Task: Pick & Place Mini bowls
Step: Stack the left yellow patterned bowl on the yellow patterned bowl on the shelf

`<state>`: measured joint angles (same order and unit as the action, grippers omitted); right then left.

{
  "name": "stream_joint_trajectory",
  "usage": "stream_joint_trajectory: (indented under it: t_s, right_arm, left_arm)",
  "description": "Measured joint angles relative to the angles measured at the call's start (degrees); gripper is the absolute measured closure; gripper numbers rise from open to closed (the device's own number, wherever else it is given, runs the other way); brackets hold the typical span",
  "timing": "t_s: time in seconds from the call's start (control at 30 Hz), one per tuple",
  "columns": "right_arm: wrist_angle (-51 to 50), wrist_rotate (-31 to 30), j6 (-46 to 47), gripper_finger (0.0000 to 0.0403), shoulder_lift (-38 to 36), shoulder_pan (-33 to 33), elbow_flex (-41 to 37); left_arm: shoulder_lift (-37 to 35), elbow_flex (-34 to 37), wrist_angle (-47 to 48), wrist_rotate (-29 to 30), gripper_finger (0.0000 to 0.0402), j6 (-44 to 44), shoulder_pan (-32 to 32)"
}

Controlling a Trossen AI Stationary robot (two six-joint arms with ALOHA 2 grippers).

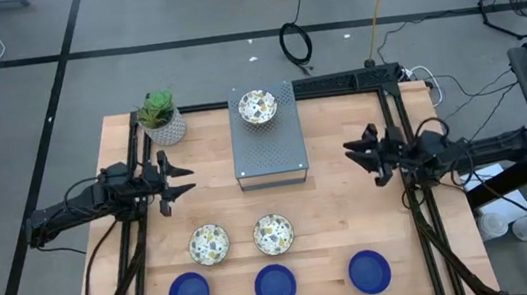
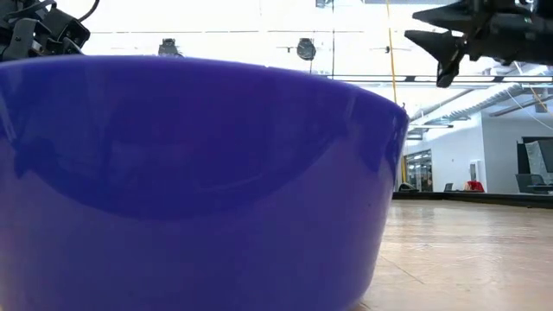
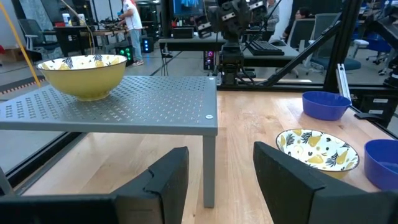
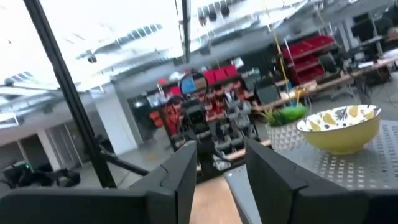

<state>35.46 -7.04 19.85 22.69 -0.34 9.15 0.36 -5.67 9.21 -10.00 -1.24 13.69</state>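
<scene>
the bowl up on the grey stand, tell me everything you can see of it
The speckled bowl is small and round, glossy like ceramic, cream-yellow outside, with a white inside patterned in dark and yellow leafy marks. It stands upright and looks empty, on the far part of the grey perforated metal stand. Nothing else touches it; neither gripper is on it.

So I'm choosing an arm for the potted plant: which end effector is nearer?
Left. The left end effector hangs just in front of the potted plant; the right end effector sits far across, beyond the grey platform.
</scene>
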Motion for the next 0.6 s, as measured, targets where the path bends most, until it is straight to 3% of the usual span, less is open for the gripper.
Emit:
stream_joint_trajectory:
  t_s: [0.6]
  right_arm:
    - [-1.07,21.59,-1.1,0.0275,-8.55,-0.02,-0.96]
  left_arm:
    - [0.0,0.01,0.0,0.01,0.022,-0.02,0.0]
